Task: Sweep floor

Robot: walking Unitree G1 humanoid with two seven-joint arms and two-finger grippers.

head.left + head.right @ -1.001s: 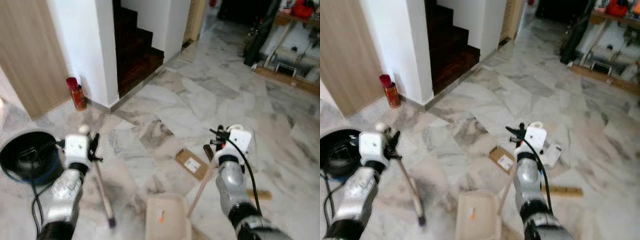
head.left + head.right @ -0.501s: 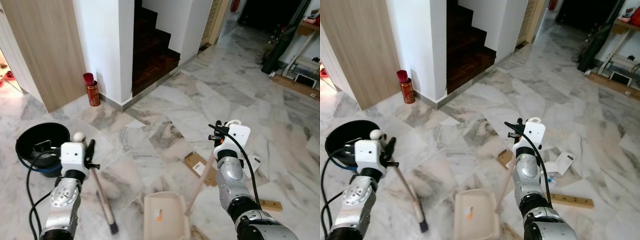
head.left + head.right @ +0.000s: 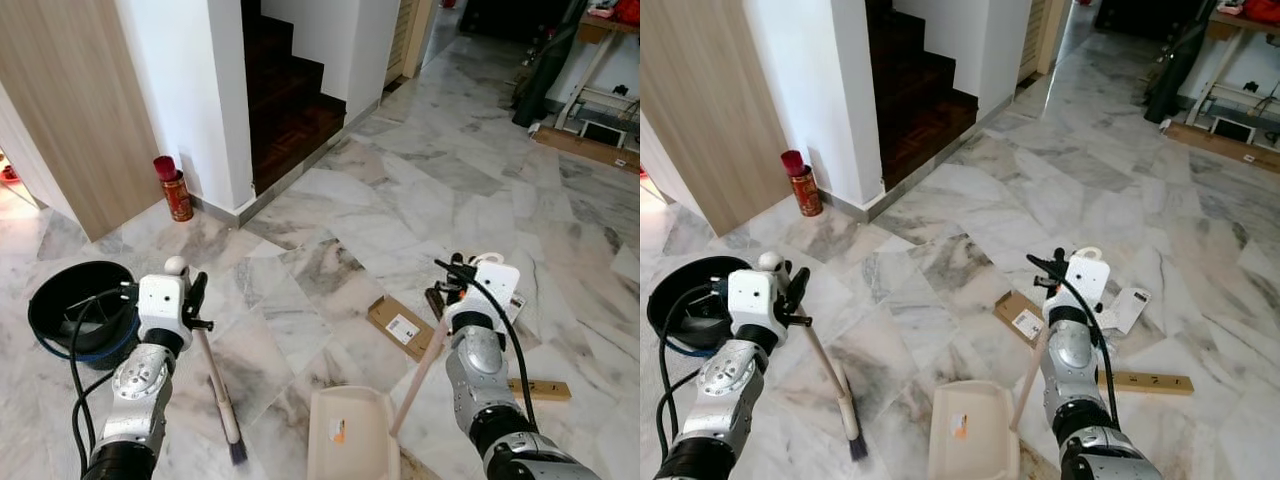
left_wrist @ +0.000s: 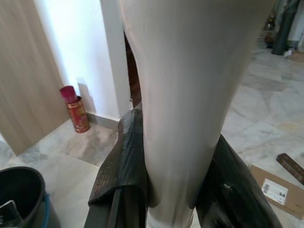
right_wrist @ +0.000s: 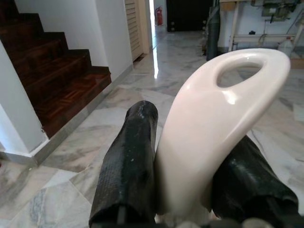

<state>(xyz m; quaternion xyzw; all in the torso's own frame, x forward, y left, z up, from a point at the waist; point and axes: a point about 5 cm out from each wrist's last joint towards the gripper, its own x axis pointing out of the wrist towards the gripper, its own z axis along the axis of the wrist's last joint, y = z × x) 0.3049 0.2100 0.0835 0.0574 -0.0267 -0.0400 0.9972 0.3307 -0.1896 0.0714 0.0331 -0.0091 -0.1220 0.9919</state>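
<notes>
Black bucket (image 3: 70,310) sits at far left, its near side cut off by the left arm. Since half a second ago the camera has swung, so the staircase sits further left; both grips are unchanged. Left hand (image 3: 192,300) stays clamped on the broom (image 3: 218,390), bristles on the marble floor (image 3: 400,190). Right hand (image 3: 455,290) stays closed around the dustpan (image 3: 350,445) handle; the pan's near edge runs out of frame beside a cardboard piece (image 3: 400,326).
</notes>
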